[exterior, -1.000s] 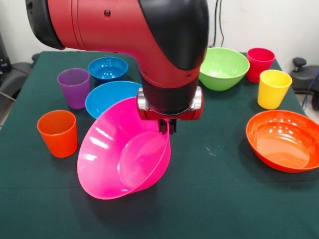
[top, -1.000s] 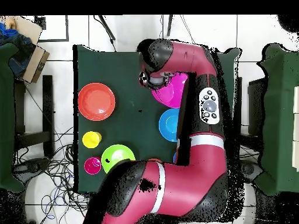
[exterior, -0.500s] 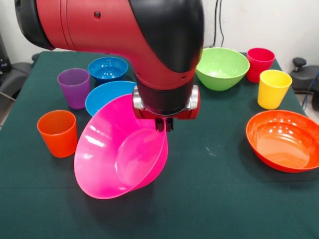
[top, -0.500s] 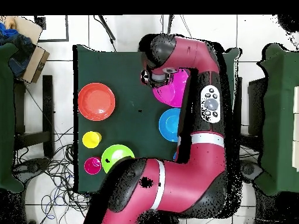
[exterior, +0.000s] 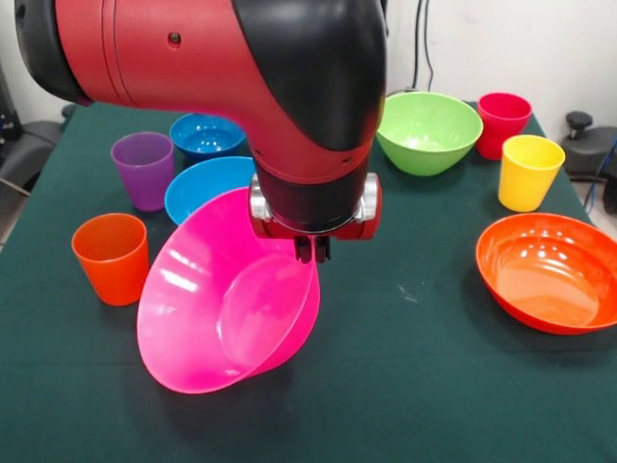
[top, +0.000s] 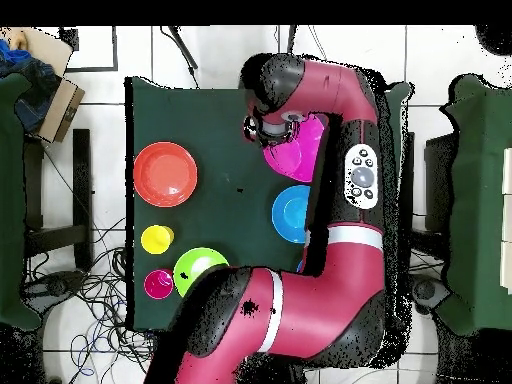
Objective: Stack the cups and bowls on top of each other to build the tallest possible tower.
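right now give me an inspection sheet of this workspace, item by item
Surface: dark green table, cloth-covered.
Job's things: pink bowl tilted on its side, opening toward the camera. Blue bowl behind it, small blue bowl further back. Green bowl, orange bowl. Purple cup, orange cup, red cup and yellow cup upright, none stacked.
Clutter: nothing seen on the table.
Gripper: gripper shut on the pink bowl's rim.
Cables: loose cables on the floor beside the table.
Surroundings: tiled floor, cardboard box.
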